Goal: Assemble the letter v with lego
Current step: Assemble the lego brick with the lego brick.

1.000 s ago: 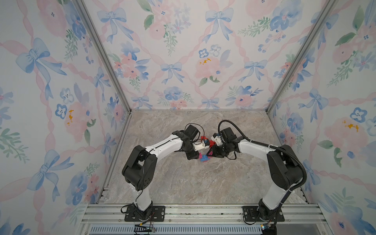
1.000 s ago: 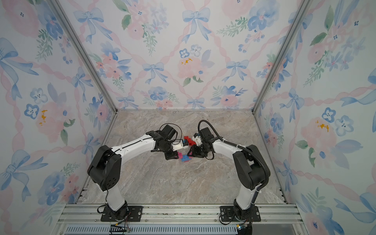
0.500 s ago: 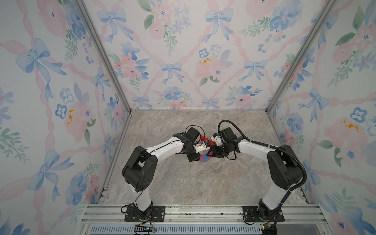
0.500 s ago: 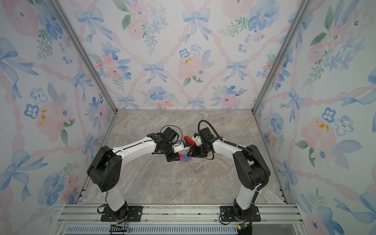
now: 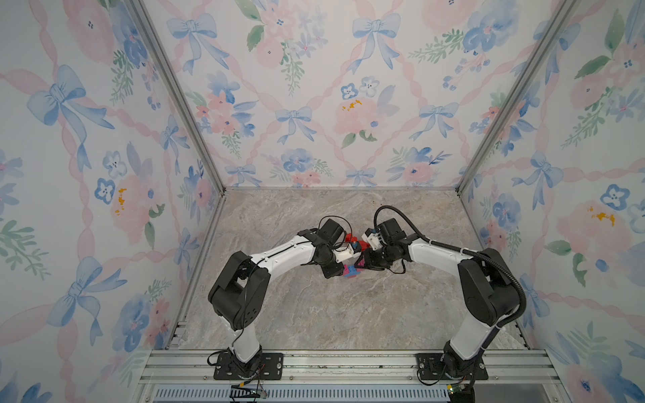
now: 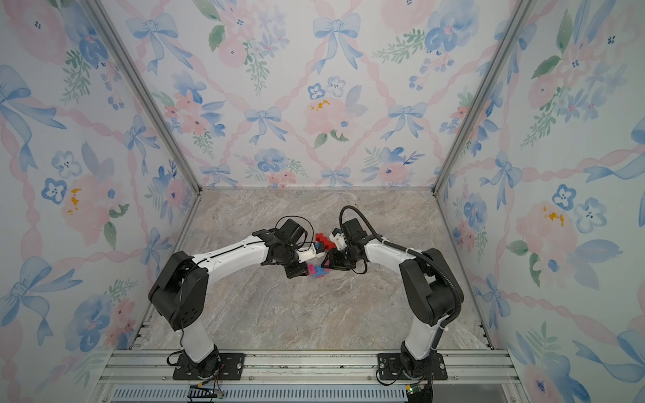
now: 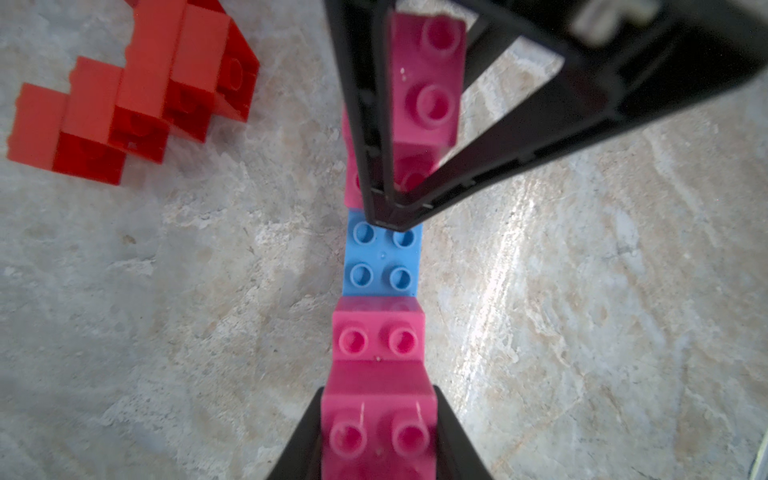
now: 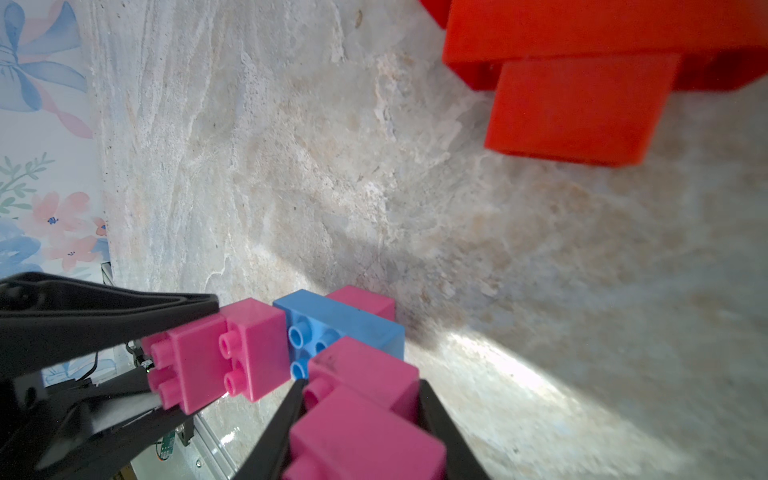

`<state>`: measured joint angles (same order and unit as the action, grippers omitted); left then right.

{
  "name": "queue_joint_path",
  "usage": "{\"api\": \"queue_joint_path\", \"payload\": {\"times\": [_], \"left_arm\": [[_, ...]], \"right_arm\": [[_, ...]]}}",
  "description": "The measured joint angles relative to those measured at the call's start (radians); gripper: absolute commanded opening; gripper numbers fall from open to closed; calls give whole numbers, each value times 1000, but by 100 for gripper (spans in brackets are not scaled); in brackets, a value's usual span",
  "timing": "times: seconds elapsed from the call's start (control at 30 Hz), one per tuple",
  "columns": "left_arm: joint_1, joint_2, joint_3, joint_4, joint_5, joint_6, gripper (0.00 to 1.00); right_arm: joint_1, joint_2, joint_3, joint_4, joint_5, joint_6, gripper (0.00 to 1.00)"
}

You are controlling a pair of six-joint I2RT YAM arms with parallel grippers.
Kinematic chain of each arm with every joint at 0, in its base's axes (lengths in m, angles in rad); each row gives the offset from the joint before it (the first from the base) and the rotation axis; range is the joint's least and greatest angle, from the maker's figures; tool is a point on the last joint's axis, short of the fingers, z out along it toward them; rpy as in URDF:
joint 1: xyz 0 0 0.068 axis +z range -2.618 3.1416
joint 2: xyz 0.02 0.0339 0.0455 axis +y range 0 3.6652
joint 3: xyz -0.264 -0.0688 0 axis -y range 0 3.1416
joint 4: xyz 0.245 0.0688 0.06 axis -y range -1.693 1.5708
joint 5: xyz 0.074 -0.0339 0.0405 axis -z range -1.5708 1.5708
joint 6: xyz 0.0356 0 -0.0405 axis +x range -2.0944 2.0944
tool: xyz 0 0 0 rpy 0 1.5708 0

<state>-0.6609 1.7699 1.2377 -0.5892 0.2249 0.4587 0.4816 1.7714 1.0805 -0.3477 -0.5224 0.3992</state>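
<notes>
Count: one blue brick (image 7: 381, 257), at least five pink bricks (image 7: 378, 338) and one stepped red cluster (image 7: 137, 91) at upper left. The left gripper (image 7: 378, 392) and right gripper (image 8: 361, 384) each clamp a pink end of the row at frame centre. The left gripper has moved slightly since the earlier frame.

I had the left gripper (image 7: 378, 395) and the right gripper (image 8: 361, 386) facing each other from left and right over the middle of the table (image 5: 314, 314). A short row of bricks (image 5: 350, 270) ran between them. One end sat between the left jaws and the other end between the right jaws, with the middle brick (image 7: 380, 257) bare between the two. Behind the row, toward the back wall (image 5: 314, 104), a stepped cluster of bricks (image 7: 137, 95) lay on the table, apart from it. The row seemed to hang just above the table, though I could not be sure.
</notes>
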Motion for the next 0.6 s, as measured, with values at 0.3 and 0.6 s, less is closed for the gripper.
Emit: {"api": "queue_joint_path", "payload": {"times": [0.3, 0.6], "left_arm": [[-6, 6, 21, -24, -20, 11, 0], [-6, 34, 65, -76, -19, 38, 0]], "right_arm": [[0, 0, 0, 0, 0, 0, 40], [0, 0, 0, 2, 0, 0, 40]]}}
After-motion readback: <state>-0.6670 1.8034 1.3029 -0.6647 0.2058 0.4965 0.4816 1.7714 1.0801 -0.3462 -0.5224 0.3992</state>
